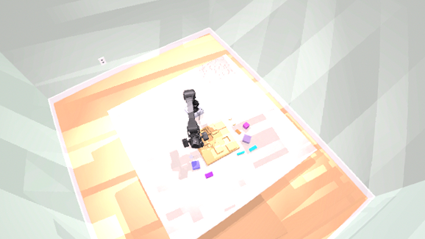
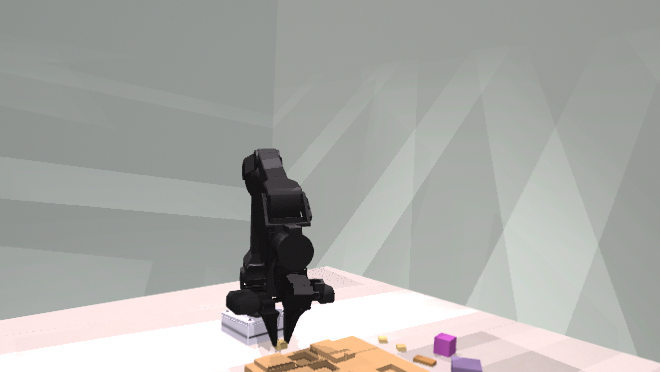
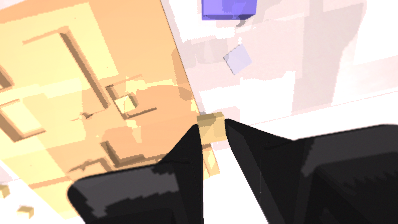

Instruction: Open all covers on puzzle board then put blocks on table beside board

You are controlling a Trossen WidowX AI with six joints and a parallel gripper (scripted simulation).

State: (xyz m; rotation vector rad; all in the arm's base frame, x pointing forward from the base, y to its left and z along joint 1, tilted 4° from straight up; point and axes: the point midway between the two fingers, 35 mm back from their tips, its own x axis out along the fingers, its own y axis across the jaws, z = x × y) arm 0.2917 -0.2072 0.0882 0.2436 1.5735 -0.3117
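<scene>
One small tan block (image 3: 211, 127) is clamped between the two black fingers of the hand (image 3: 214, 131), held at the puzzle board's edge, just above the desk (image 3: 310, 105).

- Puzzle board (image 3: 75, 100): tan wood, lying flat to the left of the hand in the wrist view; raised covers and recessed tracks visible; a small square well (image 3: 125, 104) shows a pale floor.
- Blue-violet block (image 3: 229, 8): on the desk beyond the hand, off the board.
- Magenta cube (image 2: 444, 344), lilac block (image 2: 467, 364), orange flat piece (image 2: 424, 360), two small tan blocks (image 2: 383, 339): on the desk at the board's far side.
- Two cyan bars (image 1: 253, 148) and a magenta flat block (image 1: 209, 174): on the desk near the board.
- Arm (image 2: 275, 210): black, folded upright over its grey base (image 2: 235, 325).

No brand marks, labels or writing can be read.
</scene>
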